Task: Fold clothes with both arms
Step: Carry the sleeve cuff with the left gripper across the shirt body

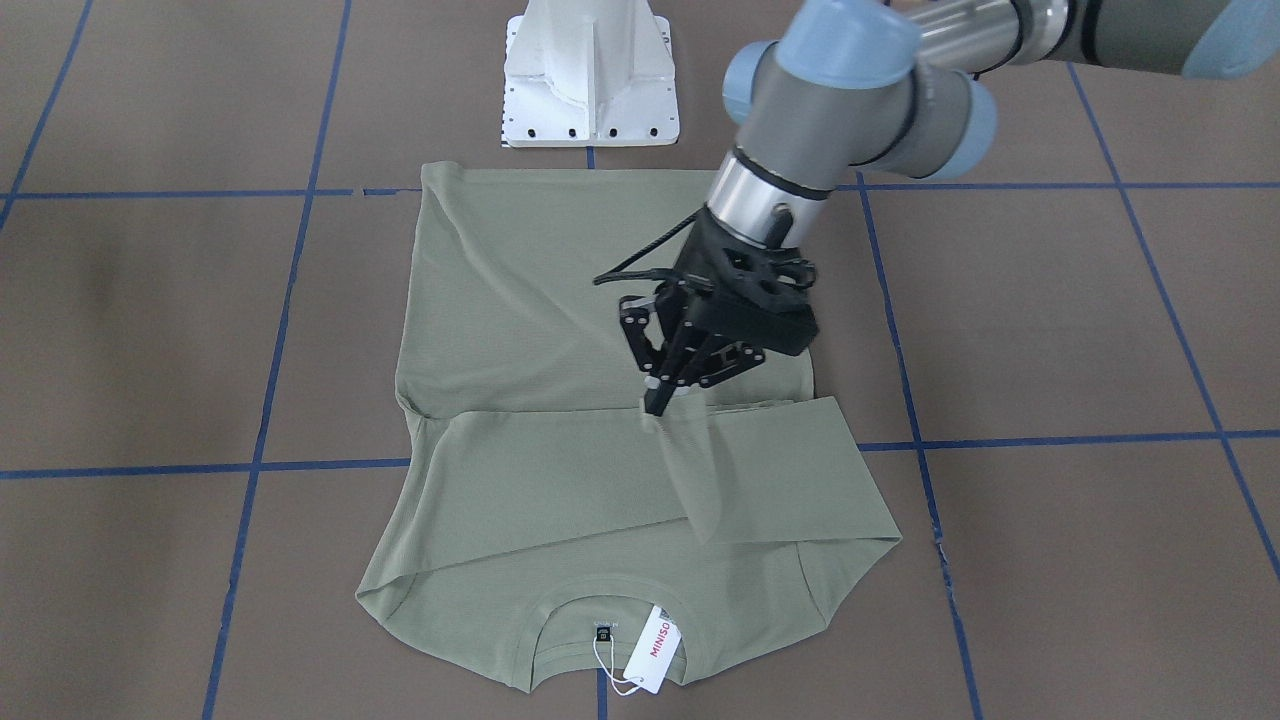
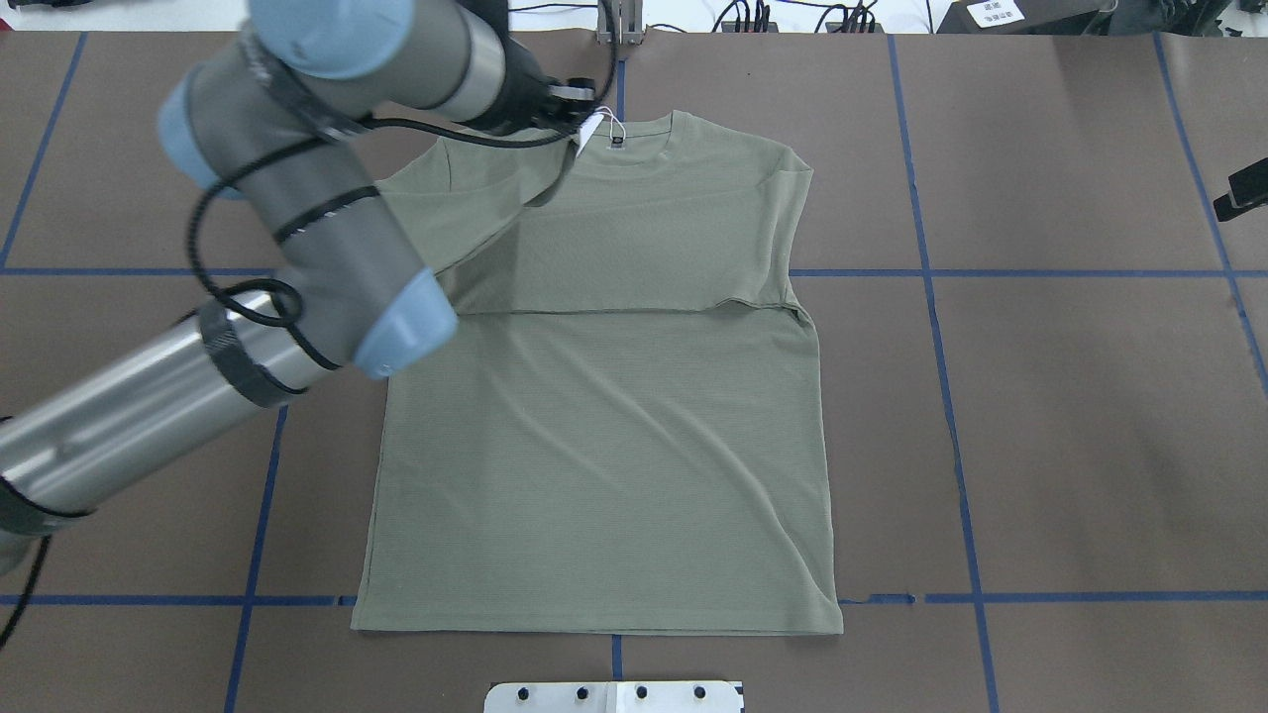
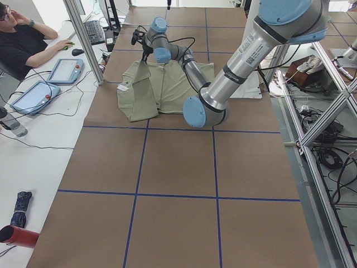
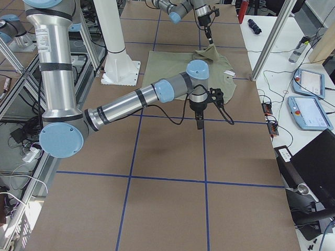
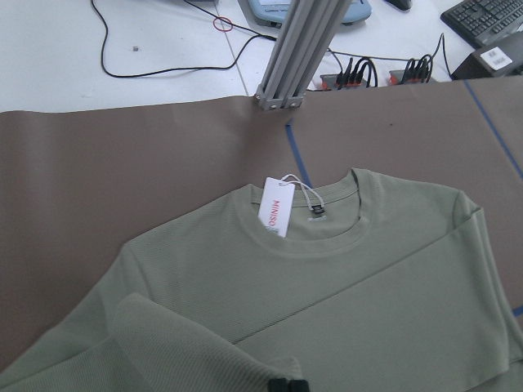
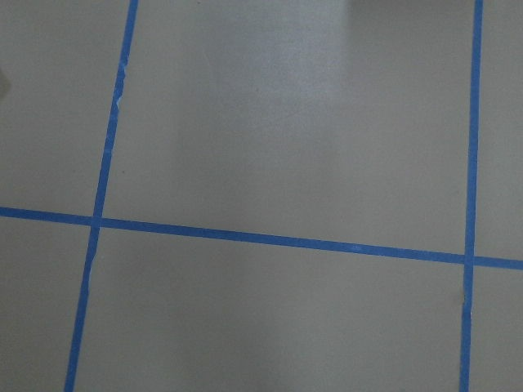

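While the sage-green shirt (image 1: 520, 300) lies flat on the brown table (image 1: 1050, 330), its white hang tag (image 1: 655, 648) at the collar on the side away from the robot, we see the left gripper (image 1: 655, 400) clamped narrow on a sleeve (image 1: 700, 470), lifted over the chest. The right gripper (image 4: 199, 123) hangs over the table, apart from the shirt; we cannot tell its spread.

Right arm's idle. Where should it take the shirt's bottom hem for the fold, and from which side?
Probably the hem at its corner on the robot's right, coming in low across the table from outside that edge. The fabric lies flat there with its edge exposed, and that corner is on the right gripper's side; the left gripper is shut on a sleeve.
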